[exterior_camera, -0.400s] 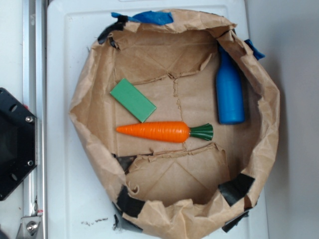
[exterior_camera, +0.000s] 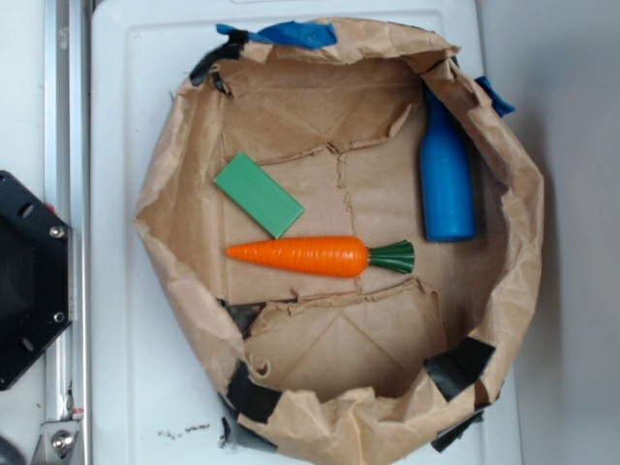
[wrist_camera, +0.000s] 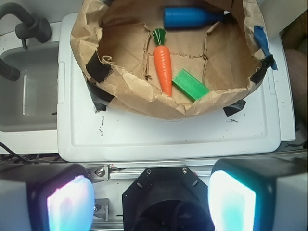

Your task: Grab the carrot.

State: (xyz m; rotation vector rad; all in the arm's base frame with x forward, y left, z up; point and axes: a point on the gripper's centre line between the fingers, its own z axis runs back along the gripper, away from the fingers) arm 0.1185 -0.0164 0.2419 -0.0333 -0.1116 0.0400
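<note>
I see a white tabletop [exterior_camera: 126, 242], a moulded plastic surface. Directly on it sits a crumpled brown paper bag [exterior_camera: 513, 291], folded open like a basin and patched with black and blue tape. Dark specks lie near its lower edge.

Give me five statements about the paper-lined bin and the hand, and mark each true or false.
1. The carrot lies flat on the paper floor. True.
2. The green block lies on top of the carrot. False: it lies beside it, near the pointed end.
3. The blue bottle stands upright. False: it lies on its side along the paper wall.
4. The hand is open, outside the bin, holding nothing. True.
5. The carrot's green stem points toward the green block. False: the orange tip is the end nearer the block.
</note>
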